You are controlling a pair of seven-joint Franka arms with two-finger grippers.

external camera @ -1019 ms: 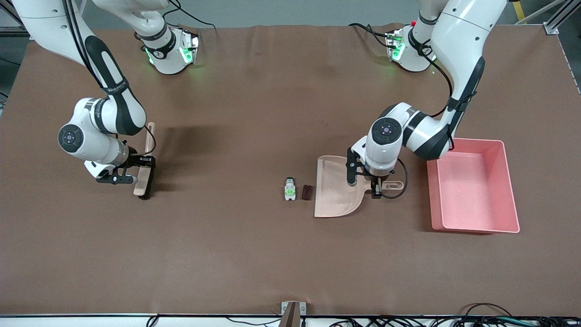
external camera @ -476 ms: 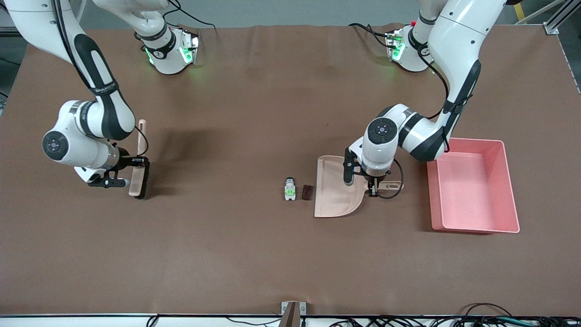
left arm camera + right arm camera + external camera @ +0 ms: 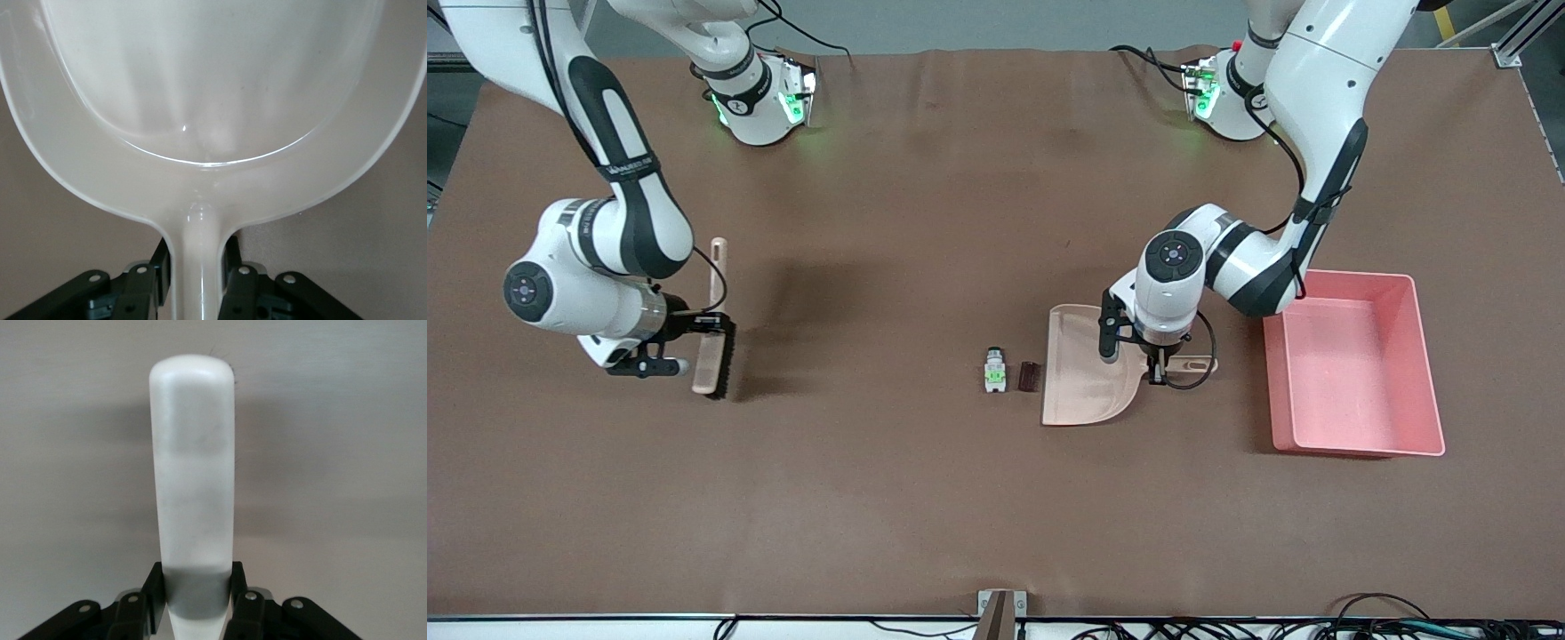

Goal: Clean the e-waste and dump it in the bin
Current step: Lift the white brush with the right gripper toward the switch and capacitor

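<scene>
E-waste is seen unmoved on the table: the white component (image 3: 994,371) and the maroon block (image 3: 1029,376) lie side by side, just beside the open edge of the beige dustpan (image 3: 1085,378). The pink bin (image 3: 1352,364) sits toward the left arm's end. Since a second ago, the brush (image 3: 711,342) has been shifted and raised slightly by the right gripper (image 3: 694,342), which is clenched on its handle. The left gripper (image 3: 1158,360) has been closed onto the dustpan's handle (image 3: 197,267).
</scene>
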